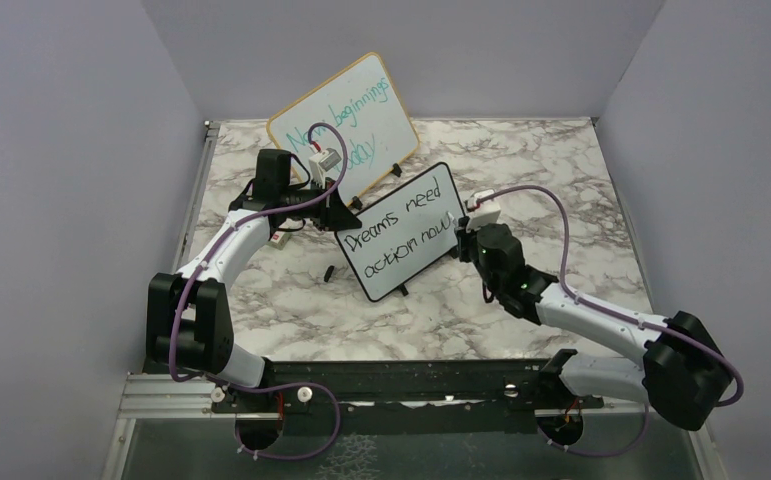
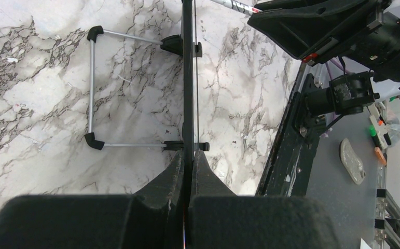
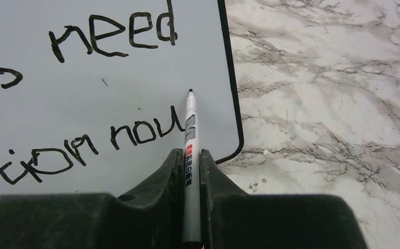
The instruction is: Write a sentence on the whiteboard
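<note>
The whiteboard (image 1: 431,195) stands tilted mid-table on its black feet, and it fills the left of the right wrist view (image 3: 135,78). The sentence (image 1: 401,232) in black marker reads "Dreams need action now", its last letters (image 3: 146,129) lying next to the pen tip. My left gripper (image 1: 346,222) is shut on the board's left edge, which appears edge-on (image 2: 188,78) between the jaws (image 2: 188,155). My right gripper (image 3: 190,153) is shut on a white marker (image 3: 190,124). The marker's black tip sits on the board just right of "now", close to the right frame.
A larger wood-framed board (image 1: 346,115) with teal handwriting leans behind at the back. A small black cap (image 1: 330,272) lies on the marble left of the whiteboard. The board's wire stand (image 2: 91,88) reaches out behind it. A black rail (image 1: 401,375) runs along the near edge.
</note>
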Controlling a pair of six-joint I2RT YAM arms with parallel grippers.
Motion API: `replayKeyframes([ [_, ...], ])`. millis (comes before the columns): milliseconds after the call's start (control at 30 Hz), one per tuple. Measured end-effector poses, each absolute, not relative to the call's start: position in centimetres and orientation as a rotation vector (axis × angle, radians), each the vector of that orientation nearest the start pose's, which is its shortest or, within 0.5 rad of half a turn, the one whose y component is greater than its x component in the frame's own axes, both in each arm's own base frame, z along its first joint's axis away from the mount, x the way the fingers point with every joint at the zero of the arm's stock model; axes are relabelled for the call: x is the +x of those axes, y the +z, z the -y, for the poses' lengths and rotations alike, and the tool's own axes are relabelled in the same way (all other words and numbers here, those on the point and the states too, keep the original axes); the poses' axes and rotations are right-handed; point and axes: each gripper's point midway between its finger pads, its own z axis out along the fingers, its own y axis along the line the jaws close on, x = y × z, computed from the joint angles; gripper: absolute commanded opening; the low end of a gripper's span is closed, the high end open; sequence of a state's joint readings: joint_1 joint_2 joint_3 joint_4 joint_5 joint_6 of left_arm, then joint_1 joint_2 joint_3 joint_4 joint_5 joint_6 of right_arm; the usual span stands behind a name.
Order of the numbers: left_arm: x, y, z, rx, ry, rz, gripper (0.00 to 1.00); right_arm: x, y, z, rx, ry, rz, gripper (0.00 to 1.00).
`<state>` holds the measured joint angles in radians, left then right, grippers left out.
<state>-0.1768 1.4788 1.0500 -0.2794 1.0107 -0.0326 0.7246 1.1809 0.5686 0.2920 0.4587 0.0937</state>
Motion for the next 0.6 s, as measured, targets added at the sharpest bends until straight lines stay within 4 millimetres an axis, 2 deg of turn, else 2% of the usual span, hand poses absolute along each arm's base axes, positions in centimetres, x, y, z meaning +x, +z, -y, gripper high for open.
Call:
replayKeyframes([
  [200,31.1,19.0,20.7,0.681,-1.251,-2.048,0.00,31.1,15.9,-17.8,-0.233,0.168,-1.824,0.00],
  [433,31.1,19.0,20.7,0.681,-1.251,-2.049,0.00,30.3,13.7,-17.2,-0.232,0.156,-1.885,0.00],
  [600,31.1,19.0,20.7,0.681,-1.251,-2.049,0.00,30.3,13.1,-17.3,-0.234,0.150,-1.900,0.00],
])
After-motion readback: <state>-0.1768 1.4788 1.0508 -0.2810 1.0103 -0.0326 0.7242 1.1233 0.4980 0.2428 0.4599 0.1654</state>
